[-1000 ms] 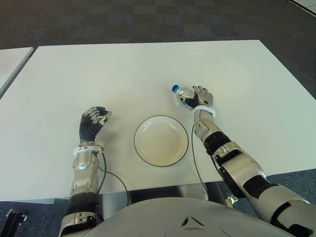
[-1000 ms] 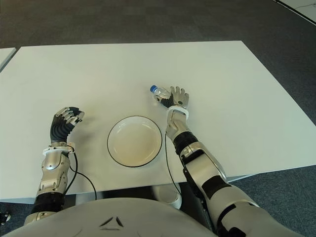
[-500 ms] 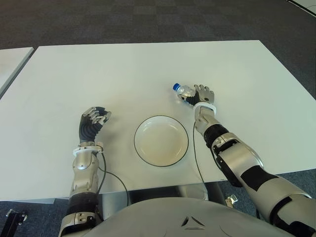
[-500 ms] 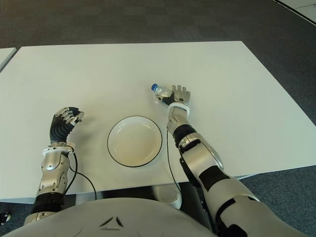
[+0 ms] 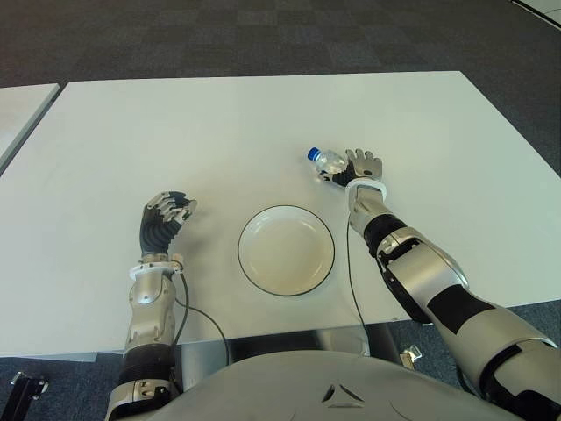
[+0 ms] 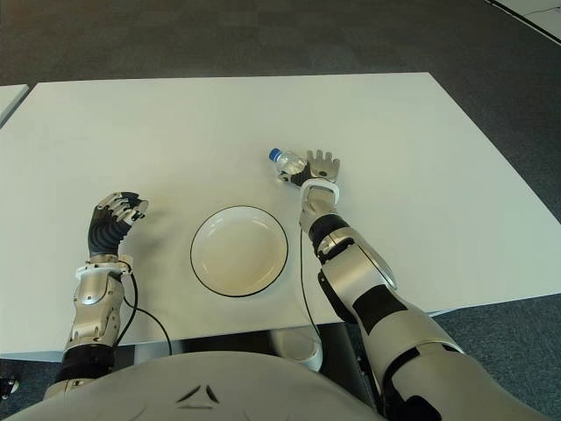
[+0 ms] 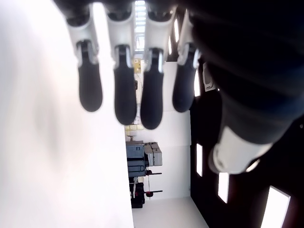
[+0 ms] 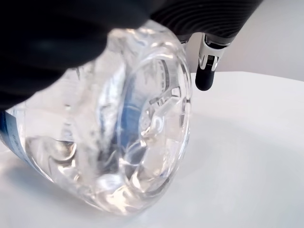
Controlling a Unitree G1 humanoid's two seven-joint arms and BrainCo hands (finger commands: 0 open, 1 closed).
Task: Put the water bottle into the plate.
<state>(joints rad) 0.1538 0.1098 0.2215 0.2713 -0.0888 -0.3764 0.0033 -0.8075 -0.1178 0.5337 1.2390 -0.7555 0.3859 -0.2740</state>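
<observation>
A white table fills most of the eye views, its top plain and matte. Beyond its far edge lies dark carpet with a faint checked pattern. The corner of a second white table shows at the left, apart from the first by a narrow gap. A black cable loops over the near edge.

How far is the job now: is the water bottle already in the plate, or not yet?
Not yet. Done: the right hand has reached the water bottle, which lies on the table beyond the plate. Now: its palm covers the bottle, as the right wrist view shows. Left: grasping and lifting it into the empty plate. The left hand shows idle, left of the plate.
</observation>
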